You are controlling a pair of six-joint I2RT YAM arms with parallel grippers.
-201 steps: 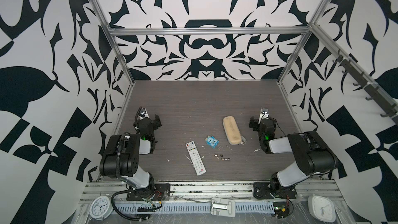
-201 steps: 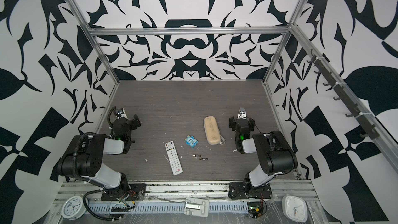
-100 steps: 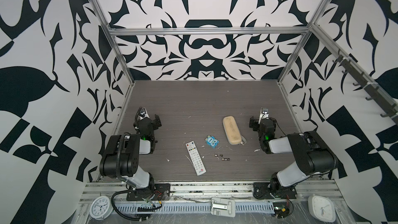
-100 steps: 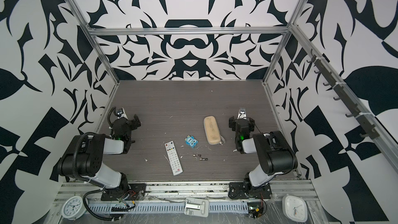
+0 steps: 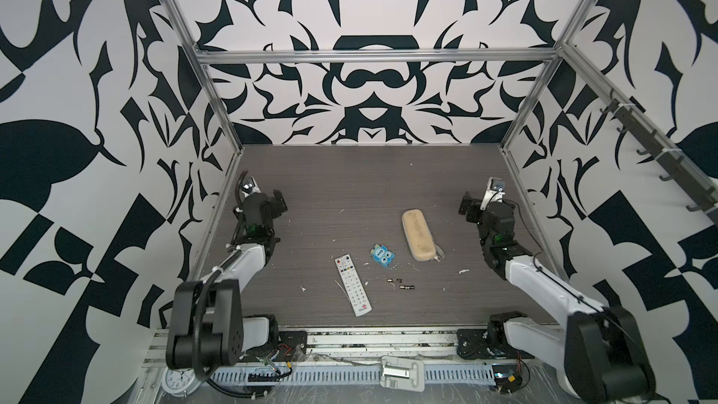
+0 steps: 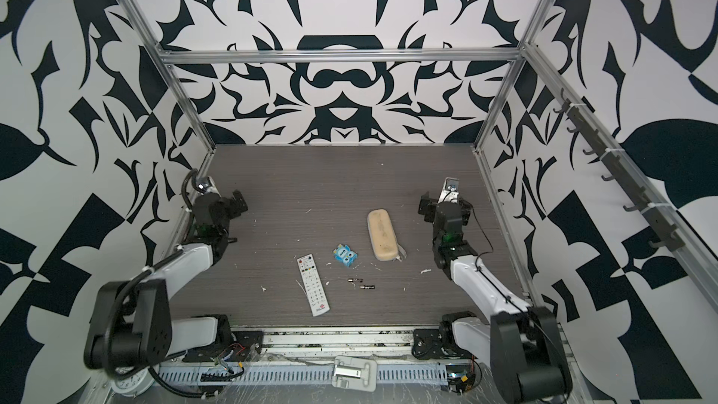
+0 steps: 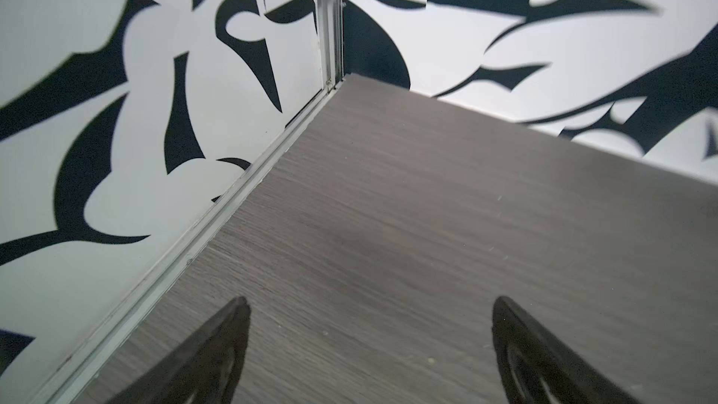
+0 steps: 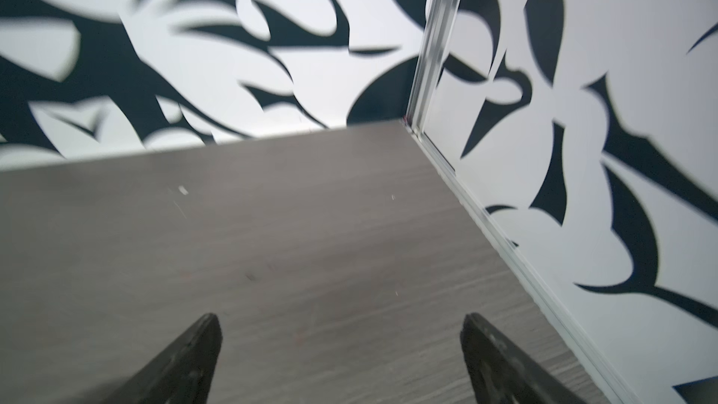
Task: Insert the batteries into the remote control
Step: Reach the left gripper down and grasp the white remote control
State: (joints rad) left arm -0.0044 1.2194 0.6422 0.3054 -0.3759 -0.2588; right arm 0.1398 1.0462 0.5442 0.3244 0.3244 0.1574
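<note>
The white remote control (image 5: 352, 284) (image 6: 313, 284) lies button side up near the table's front middle, its red button at the far end. Two small dark batteries (image 5: 393, 280) (image 5: 407, 287) (image 6: 354, 280) (image 6: 367, 287) lie loose just right of it. My left gripper (image 5: 268, 202) (image 6: 223, 204) (image 7: 371, 305) hovers at the table's left side, far from both, open and empty. My right gripper (image 5: 483, 204) (image 6: 443, 204) (image 8: 340, 318) is at the right side, open and empty too. Both wrist views show only bare table and back corners.
A tan oblong case (image 5: 417, 234) (image 6: 382, 237) lies right of centre. A small blue block with eyes (image 5: 382, 259) (image 6: 345, 256) sits between it and the remote. White scraps dot the table (image 5: 349, 188). Patterned walls close three sides.
</note>
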